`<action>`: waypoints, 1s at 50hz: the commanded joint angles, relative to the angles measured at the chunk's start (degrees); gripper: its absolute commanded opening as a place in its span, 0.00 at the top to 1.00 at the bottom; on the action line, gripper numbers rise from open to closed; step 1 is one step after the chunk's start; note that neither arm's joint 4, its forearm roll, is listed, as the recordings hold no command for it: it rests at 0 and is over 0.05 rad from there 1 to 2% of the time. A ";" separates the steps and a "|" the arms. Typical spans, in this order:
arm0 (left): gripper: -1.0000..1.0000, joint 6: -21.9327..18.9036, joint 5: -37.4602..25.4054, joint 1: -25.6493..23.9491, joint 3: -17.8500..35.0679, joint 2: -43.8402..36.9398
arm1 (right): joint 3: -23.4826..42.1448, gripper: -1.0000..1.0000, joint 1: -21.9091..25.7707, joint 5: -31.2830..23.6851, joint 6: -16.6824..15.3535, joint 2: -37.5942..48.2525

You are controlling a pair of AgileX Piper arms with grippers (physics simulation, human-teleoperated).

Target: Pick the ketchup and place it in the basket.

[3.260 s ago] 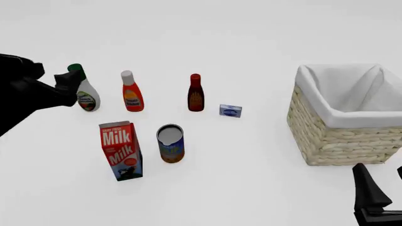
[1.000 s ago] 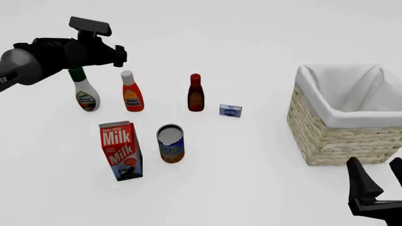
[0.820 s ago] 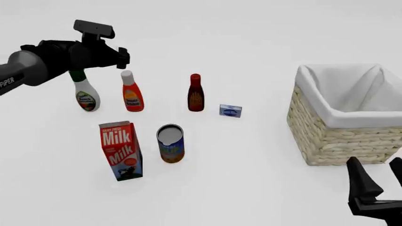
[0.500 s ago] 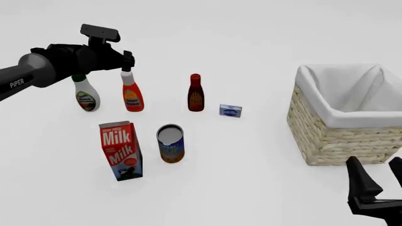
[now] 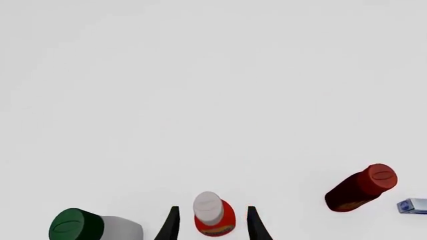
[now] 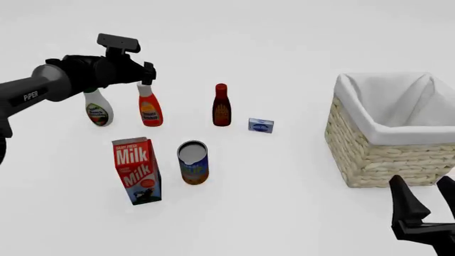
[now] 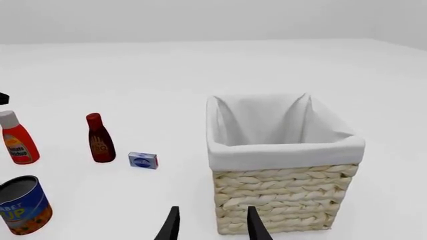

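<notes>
Red-orange ketchup (image 5: 215, 218) stands between the spread fingers of my left claw (image 5: 210, 227), poised above its white cap so I can descend and grasp.

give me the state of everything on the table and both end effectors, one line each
ketchup: upright, cap between the left fingers, not lifted
left end effector: open, straddling the ketchup cap
right end effector: open, holding nothing, near the basket
basket: upright, nothing seen inside
dark red bottle: upright, capped
green-capped white bottle: upright, capped
milk carton: upright, closed
can: upright
small blue box: on the table
</notes>
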State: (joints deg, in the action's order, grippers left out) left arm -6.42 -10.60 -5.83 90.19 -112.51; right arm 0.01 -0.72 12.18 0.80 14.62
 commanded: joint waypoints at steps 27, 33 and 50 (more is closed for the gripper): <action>0.00 1.03 0.93 0.38 1.23 -3.12 | 0.00 0.00 0.17 2.44 0.17 3.06; 0.00 1.17 1.38 0.46 1.20 -3.76 | 0.00 0.00 0.20 2.76 0.14 3.49; 0.00 1.26 1.99 0.29 1.45 -4.74 | 0.00 0.00 0.18 3.35 0.16 4.24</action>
State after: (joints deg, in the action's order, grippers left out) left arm -5.35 -8.85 -5.46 91.43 -116.68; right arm 0.01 -0.54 15.26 0.96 18.50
